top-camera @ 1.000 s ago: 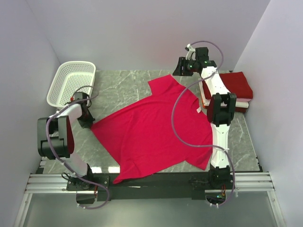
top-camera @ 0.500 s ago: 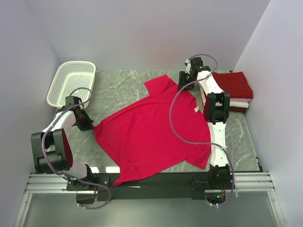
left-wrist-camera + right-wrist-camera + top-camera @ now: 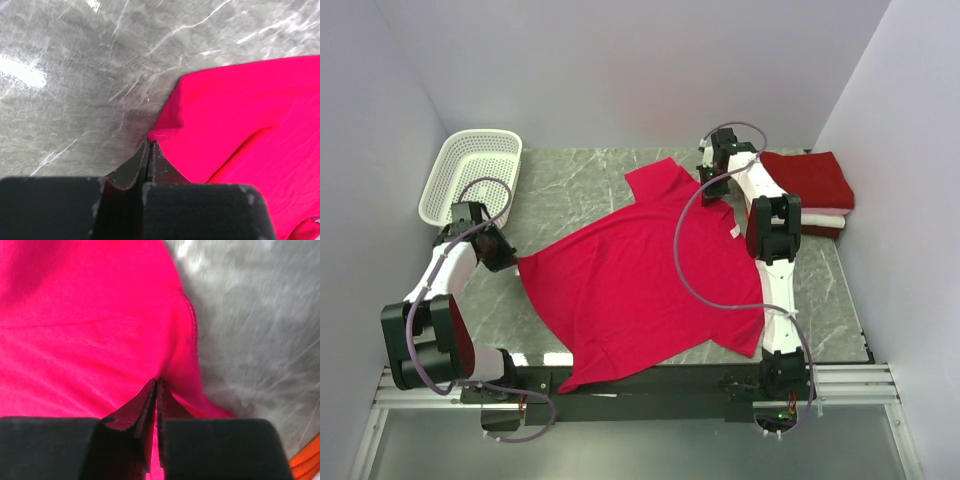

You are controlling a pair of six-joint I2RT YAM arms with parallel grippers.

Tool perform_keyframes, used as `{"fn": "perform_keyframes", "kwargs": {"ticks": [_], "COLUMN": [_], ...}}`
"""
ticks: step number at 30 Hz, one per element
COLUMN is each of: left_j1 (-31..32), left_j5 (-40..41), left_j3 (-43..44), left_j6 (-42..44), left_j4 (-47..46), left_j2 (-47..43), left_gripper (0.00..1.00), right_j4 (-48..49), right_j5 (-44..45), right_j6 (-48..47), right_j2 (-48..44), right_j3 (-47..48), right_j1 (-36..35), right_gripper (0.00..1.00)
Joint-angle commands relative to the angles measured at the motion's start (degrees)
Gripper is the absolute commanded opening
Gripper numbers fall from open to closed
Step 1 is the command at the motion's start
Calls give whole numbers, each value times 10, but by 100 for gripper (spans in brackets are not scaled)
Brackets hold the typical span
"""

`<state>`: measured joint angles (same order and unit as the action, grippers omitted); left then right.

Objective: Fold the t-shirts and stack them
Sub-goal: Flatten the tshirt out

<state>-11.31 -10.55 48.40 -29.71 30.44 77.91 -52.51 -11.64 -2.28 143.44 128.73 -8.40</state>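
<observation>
Tightly on opposite t-shirt [image 3: 640,280] edges: left pincer [image 3: 149,145], right pincer [image 3: 157,382].

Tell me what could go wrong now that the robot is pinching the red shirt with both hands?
1. The left gripper pinches only the very tip of the red shirt, so the corner might slip out in a pull.
2. The right gripper has a cable looping over the shirt; it could drag or wrinkle the cloth.
3. The folded pile sits close beside the right arm and might get bumped.
</observation>
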Motion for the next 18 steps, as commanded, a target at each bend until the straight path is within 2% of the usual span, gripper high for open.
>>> {"fn": "perform_keyframes", "kwargs": {"ticks": [1,3,7,10,11,14,17,18], "left_j1": [-6,-7,-10,-15,-16,-19,-20,-21], "left_j5": [-11,-13,-14,-16,-17,-23,-37,-40], "left_j3": [-6,-9,-13,-16,-16,-16,-16,-16], "left_j6": [-9,-7,-4,-2,-1,3,7,7], "left_j4": [-22,-23,-23,-22,-21,-23,-28,-33], "left_j2": [-23,-25,-35,-46,-51,-54,-49,-47], "left_gripper": [0,0,0,0,0,0,0,0], "right_j4": [-46,-55,-77,-56,-50,-31,-8,-9], "right_j5": [12,9,0,-10,-15,-33,-47,-58], "right_j6": [-32,-39,-74,-103,-111,-144,-163,-166], "right_j2": [-26,-28,-47,-115,-136,-210,-266,-280], "right_j3": [-31,-37,-67,-176,-248,-370,-414,-409], "right_j1": [-3,-4,-2,0,0,-2,6,9], "right_gripper": [4,1,0,0,0,0,0,7]}}
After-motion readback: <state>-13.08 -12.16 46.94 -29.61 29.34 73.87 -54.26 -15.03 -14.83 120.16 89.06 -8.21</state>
